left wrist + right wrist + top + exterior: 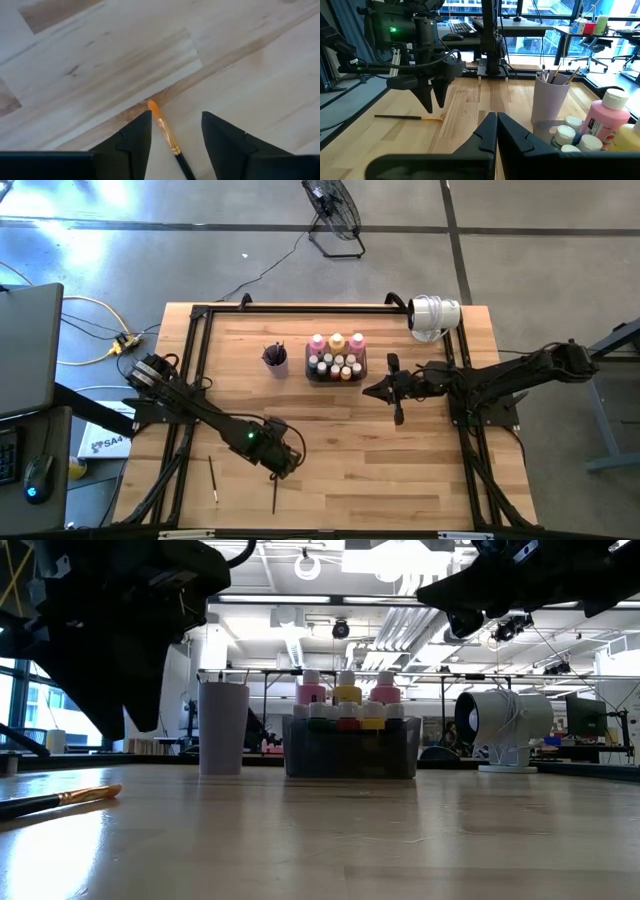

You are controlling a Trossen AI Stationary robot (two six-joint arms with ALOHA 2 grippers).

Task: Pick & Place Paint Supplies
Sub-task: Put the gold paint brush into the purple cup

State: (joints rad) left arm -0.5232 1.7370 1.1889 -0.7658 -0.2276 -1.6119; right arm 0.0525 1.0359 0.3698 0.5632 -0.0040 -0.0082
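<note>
A thin dark-handled paintbrush (171,142) with an orange tip lies flat on the wooden table. My left gripper (175,117) points down over its bristle end, open, one finger on each side and clear of it; the right wrist view shows the fingertips (428,106) above the brush (407,117). A second brush (213,480) lies near the front left. Pink and yellow bottles (337,341) and white-capped ones stand in the dark tray (350,755). More brushes stand in the purple cup (275,357). My right gripper (370,390) hangs shut beside the tray.
A white round device (433,315) stands at the table's far right corner. A black frame (200,360) runs along the table's edges. Bare wood lies between my left gripper (281,462) and the tray.
</note>
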